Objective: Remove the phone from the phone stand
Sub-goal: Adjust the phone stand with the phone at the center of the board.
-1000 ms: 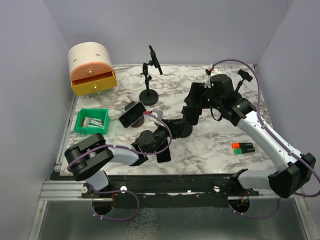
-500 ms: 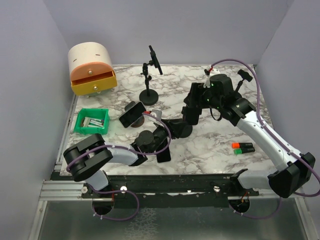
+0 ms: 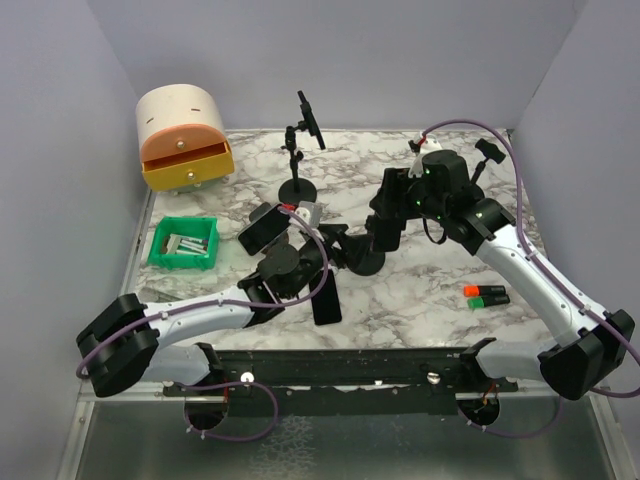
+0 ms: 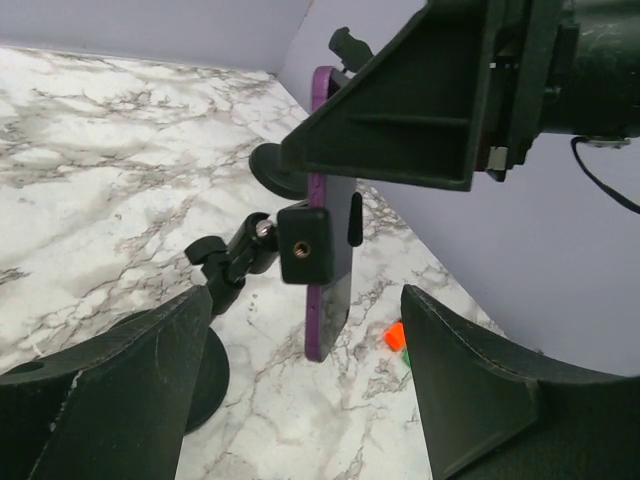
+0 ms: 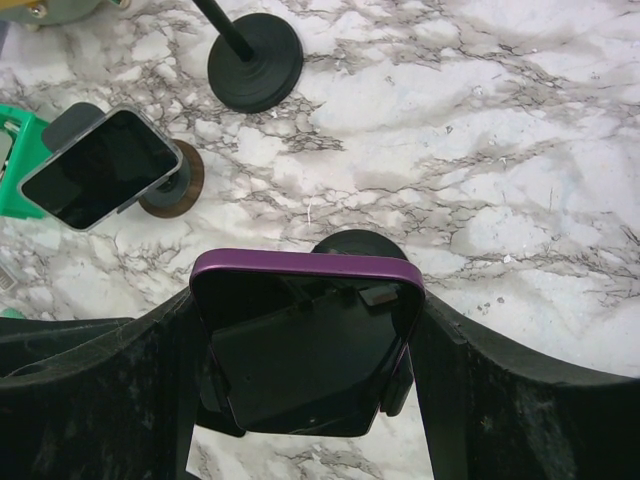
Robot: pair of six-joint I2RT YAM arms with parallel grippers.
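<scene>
Orange-yellow drawer box (image 3: pixel 184 140) back-L, green tray (image 3: pixel 178 260) L edge, tall blk stand (image 3: pixel 297 190) mid-back, orange+green markers (image 3: pixel 486 295) R

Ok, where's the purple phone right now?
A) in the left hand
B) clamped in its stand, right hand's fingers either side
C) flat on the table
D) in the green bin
B: the purple phone sits in the stand's clamp, with the right hand straddling it from above.
</scene>
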